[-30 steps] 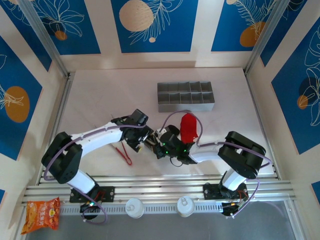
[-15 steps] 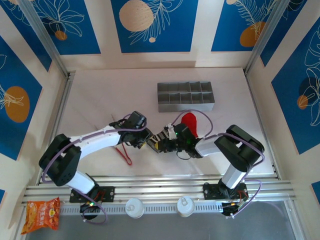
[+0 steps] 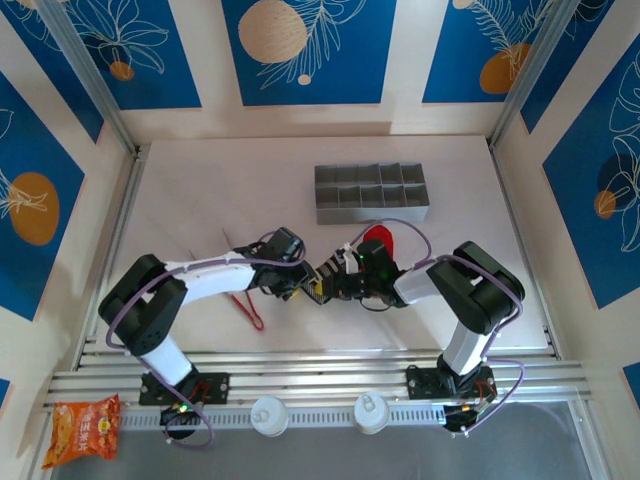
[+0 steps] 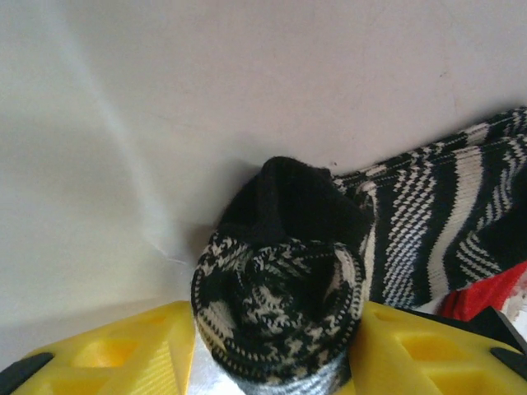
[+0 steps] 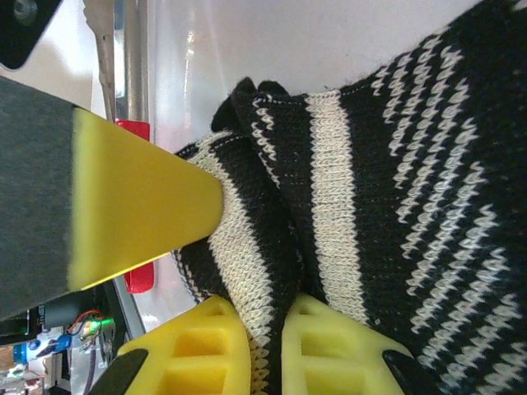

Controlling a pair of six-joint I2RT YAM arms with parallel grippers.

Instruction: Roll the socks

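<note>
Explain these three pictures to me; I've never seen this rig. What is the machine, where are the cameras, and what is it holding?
Two robot arms are bolted at the near edge of the table, each ending in a two-finger gripper. The overhead picture looks down from behind them. The other two come from cameras on the wrists, so the yellow shapes are gripper fingers. On the table lie a grey tray, red tongs, a red sock and a striped sock. The left gripper is closing around the striped sock's rolled end; the right gripper pinches its flat fabric shut.
</note>
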